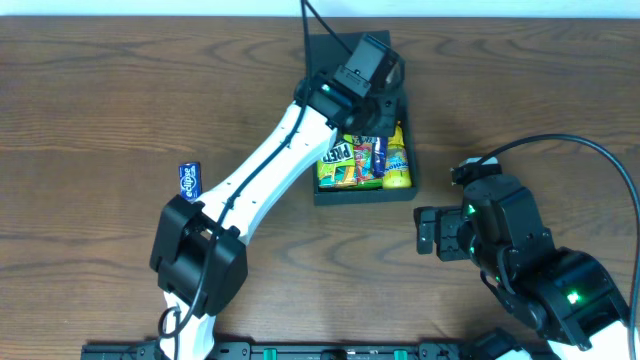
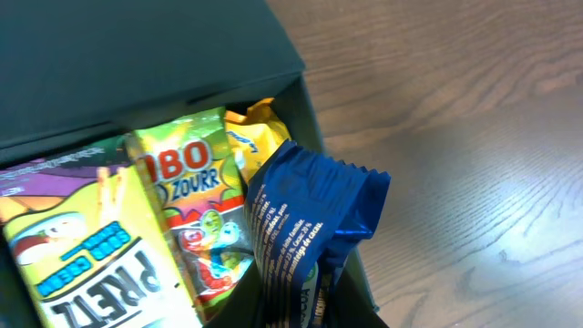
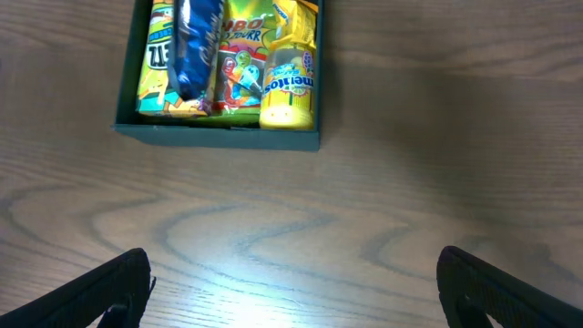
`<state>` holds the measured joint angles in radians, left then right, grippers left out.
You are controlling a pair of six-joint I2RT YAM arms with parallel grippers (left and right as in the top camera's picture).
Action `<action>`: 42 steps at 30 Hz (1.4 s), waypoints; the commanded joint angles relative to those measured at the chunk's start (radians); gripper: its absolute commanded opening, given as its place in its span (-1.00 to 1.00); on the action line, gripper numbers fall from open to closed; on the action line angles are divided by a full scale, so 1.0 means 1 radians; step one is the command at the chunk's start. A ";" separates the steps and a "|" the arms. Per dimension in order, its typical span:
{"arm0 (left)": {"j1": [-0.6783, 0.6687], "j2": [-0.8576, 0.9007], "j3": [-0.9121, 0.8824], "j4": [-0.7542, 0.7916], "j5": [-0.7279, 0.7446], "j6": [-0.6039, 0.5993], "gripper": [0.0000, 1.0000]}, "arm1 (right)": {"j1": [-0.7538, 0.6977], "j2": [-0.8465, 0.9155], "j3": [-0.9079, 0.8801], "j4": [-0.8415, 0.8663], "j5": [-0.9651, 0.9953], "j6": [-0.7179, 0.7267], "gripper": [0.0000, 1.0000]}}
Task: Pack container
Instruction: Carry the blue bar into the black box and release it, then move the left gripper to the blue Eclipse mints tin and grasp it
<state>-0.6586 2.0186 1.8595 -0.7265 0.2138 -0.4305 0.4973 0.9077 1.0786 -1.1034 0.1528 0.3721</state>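
Right gripper (image 3: 293,273) is hovering over bare table (image 3: 383,182) on the near-right side of the container (image 1: 365,194), fingers (image 3: 109,292) spread wide with nothing between them; only their tips are showing at the bottom edge of the right wrist view. The container is sitting open at centre-far, well apart from that gripper. Left arm is reaching across it, so from overhead the far end of the inside is blocked. Left gripper (image 1: 376,128) is hanging over the container's right half, pinching a blue packet (image 2: 305,228) that is standing on end above the other snacks. The fingertips are showing at the bottom edge of the left wrist frame, on either side of the packet. Inside, a pretzel bag (image 2: 82,264) is lying along the container's left side, a green-yellow gummy bag (image 2: 187,196) next to it, and a yellow pack (image 3: 290,87) against the right wall, lettering blurred. The lid (image 1: 328,52) is lying open on the container's far side, partly hidden by the wrist. A loose blue snack (image 1: 189,180) is sitting well left of the container, label unreadable.
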 commanded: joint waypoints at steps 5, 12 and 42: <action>0.040 0.097 0.016 0.001 -0.039 -0.013 -0.88 | -0.007 -0.005 0.007 -0.001 0.004 -0.014 0.98; 0.045 0.163 0.016 -0.006 -0.025 -0.048 -0.88 | -0.007 -0.005 0.007 -0.001 0.004 -0.014 0.99; 0.363 -0.235 0.028 -0.393 -0.322 -0.018 0.01 | -0.007 -0.005 0.007 -0.001 0.004 -0.014 0.98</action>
<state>-0.3679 1.8011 1.8774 -1.0744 -0.0311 -0.4629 0.4973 0.9073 1.0786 -1.1034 0.1532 0.3706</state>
